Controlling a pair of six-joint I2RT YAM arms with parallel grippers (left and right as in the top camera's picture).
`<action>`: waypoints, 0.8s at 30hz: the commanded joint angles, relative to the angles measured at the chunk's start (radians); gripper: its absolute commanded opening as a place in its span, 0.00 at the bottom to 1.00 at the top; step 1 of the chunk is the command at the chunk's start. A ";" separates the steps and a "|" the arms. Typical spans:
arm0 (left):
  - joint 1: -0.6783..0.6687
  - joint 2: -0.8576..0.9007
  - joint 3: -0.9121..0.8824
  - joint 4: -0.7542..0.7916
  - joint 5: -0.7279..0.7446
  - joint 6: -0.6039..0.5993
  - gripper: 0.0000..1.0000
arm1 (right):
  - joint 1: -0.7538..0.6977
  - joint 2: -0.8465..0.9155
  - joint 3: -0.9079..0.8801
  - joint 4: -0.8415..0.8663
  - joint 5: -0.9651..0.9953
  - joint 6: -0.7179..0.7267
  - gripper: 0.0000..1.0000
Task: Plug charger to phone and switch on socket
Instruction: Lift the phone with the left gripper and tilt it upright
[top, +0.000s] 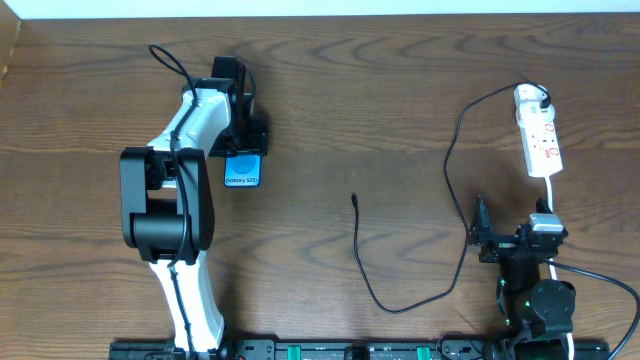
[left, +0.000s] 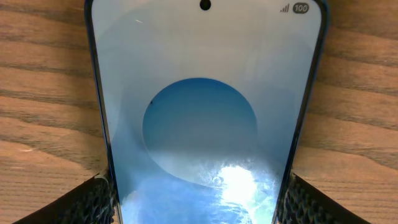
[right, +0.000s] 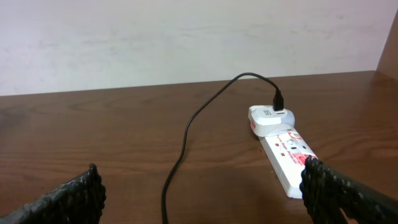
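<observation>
On the blue phone (top: 243, 170) screen, "Galaxy S25"

charger (right: 267, 119) on socket (right: 290, 157), pincer (right: 202, 186) spread wide

Brown wood tbl (top: 400, 100), white wall (right: 186, 37).

Blue phone (left: 205, 124); white socket (top: 541, 140) (red marks); black charger (right: 186, 134) cable.
</observation>
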 joint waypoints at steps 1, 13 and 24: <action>0.003 -0.028 0.008 -0.016 0.000 0.011 0.07 | 0.003 -0.007 -0.001 -0.004 0.005 0.009 0.99; 0.003 -0.180 0.009 -0.016 -0.002 0.011 0.07 | 0.003 -0.007 -0.001 -0.004 0.005 0.009 0.99; 0.003 -0.270 0.009 -0.025 0.306 -0.211 0.07 | 0.003 -0.007 -0.001 -0.004 0.005 0.009 0.99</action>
